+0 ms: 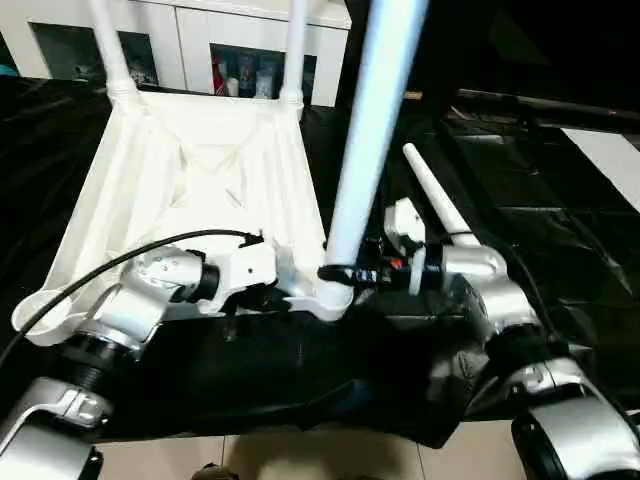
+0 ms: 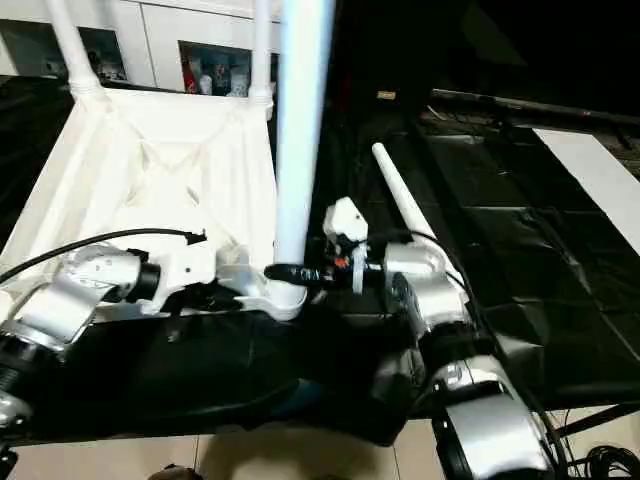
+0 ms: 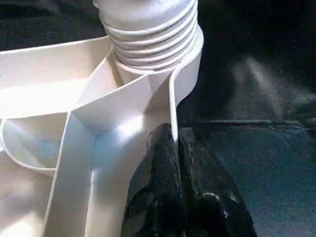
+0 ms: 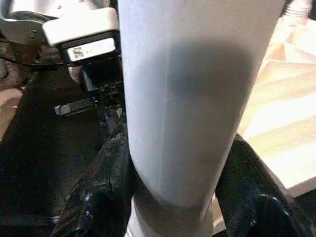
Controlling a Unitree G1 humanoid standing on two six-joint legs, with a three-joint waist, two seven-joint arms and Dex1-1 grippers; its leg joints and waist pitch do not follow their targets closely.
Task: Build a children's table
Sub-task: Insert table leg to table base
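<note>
- Head views: there is one white table top (image 1: 190, 190), lying upside down on the black-draped work table (image 1: 540, 200), with its ribs facing up.
- Four white legs can be counted. Two far legs stand up in the far corners: one far leg (image 1: 110, 45) on the left and the other far leg (image 1: 296, 50) next to it.
- A third one, the near leg (image 1: 370, 130), is big and close. It stands a bit tilted in the near right corner socket (image 1: 335, 295).
- The fourth one, the loose leg (image 1: 432, 198), lies flat on the black cloth just beside the right arm.
- There are two grippers. The left gripper (image 1: 262, 292) sits at the near edge of the top, right by the socket. The right gripper (image 1: 342, 273) reaches in from the right, with its black fingers around the bottom of the near leg.
- White cabinets (image 1: 200, 40) stand behind the table.
- Left wrist view: the two black fingers (image 3: 158, 182) are pressed together, pinching a thin white wall (image 3: 173, 106) of the top's rim. Just past them is the round socket, and the leg's end with ring-like ridges (image 3: 148, 34) goes into it.
- Right wrist view: the smooth white near leg stands between the two black fingers (image 4: 106, 173), one on each side, both touching it. The jaws are clamped on the leg. Behind it shows the left gripper's white wrist block (image 4: 81, 32).
</note>
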